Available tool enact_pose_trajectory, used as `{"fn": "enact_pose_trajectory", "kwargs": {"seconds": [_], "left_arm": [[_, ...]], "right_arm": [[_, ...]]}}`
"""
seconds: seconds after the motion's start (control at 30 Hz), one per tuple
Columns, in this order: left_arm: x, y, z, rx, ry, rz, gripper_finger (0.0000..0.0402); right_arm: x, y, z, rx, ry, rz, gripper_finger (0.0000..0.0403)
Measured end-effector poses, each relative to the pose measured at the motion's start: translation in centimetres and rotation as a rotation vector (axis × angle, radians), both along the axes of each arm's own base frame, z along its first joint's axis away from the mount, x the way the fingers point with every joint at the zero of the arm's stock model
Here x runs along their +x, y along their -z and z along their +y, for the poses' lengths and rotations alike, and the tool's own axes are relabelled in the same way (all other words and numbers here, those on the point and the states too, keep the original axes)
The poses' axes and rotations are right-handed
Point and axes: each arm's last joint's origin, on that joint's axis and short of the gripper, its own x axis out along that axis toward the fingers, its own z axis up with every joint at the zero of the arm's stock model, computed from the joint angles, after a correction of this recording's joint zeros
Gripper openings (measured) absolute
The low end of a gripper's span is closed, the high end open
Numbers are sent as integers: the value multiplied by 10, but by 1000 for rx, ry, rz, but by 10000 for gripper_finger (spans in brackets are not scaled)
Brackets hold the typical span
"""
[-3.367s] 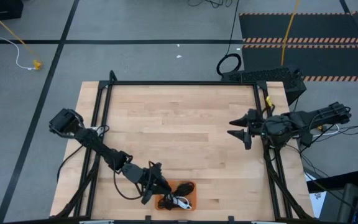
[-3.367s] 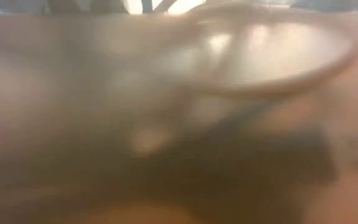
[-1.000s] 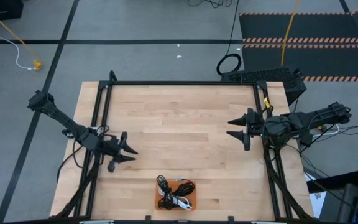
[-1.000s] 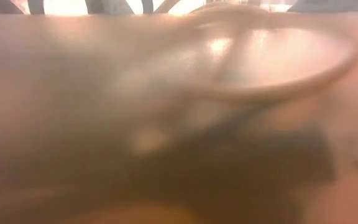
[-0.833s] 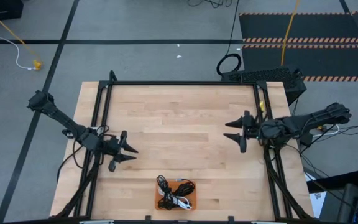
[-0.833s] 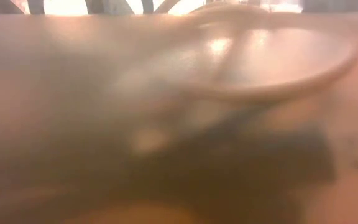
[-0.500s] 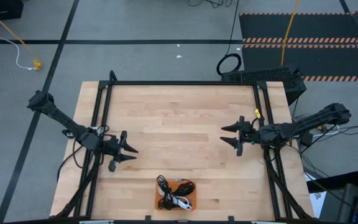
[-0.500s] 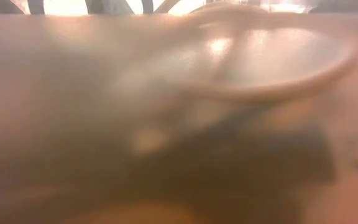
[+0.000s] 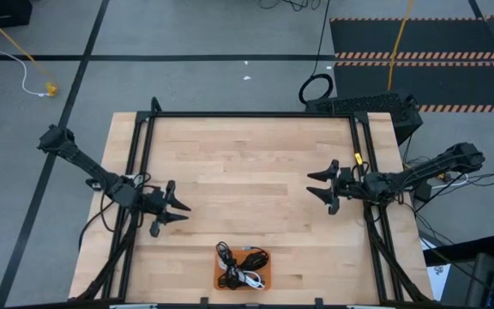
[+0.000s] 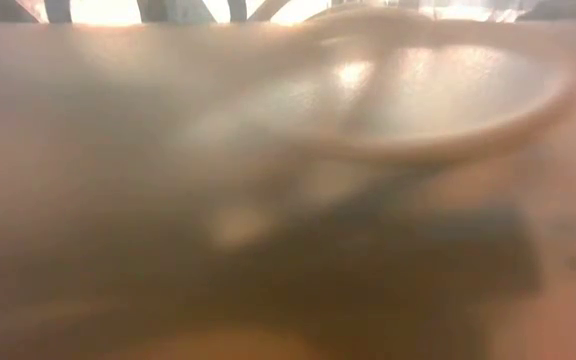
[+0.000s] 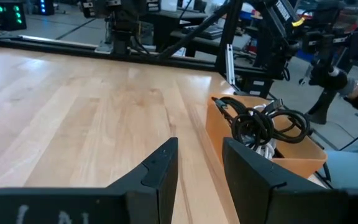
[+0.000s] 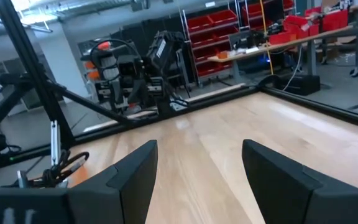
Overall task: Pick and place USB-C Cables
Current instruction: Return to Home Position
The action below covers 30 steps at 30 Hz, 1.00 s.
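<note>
An orange tray sits at the table's near edge, about mid-width. The USB-C cables lie piled in it: black coils and one white coil. In the left wrist view the tray stands ahead of my fingers, with the black coils heaped above its rim. My left gripper is open near the table's left edge, pointing right, well short of the tray. My right gripper is open over the table's right part, pointing left, far from the tray.
Black frame rails run along the table's edges. Bare wood lies between the two grippers. A large black cable ring and a yellow cord lie on the floor beyond the far edge. The low view shows only a blurred close-up shape.
My right gripper has moved a little toward the table's left edge and slightly toward the near edge, staying open. A few seconds ago my left gripper was at the tray; it has since drawn back toward the left edge and kept still over the last second.
</note>
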Motion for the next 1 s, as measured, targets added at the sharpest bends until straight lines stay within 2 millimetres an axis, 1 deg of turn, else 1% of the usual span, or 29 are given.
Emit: {"fn": "enact_pose_trajectory", "kwargs": {"seconds": [0.8,1.0], "left_arm": [[0,0,0,0,0,3,127],[-1,-2,1,-13,0,-16,127]], "right_arm": [[0,0,0,3,0,-1,226],[-3,-4,-1,13,0,-35,226]]}}
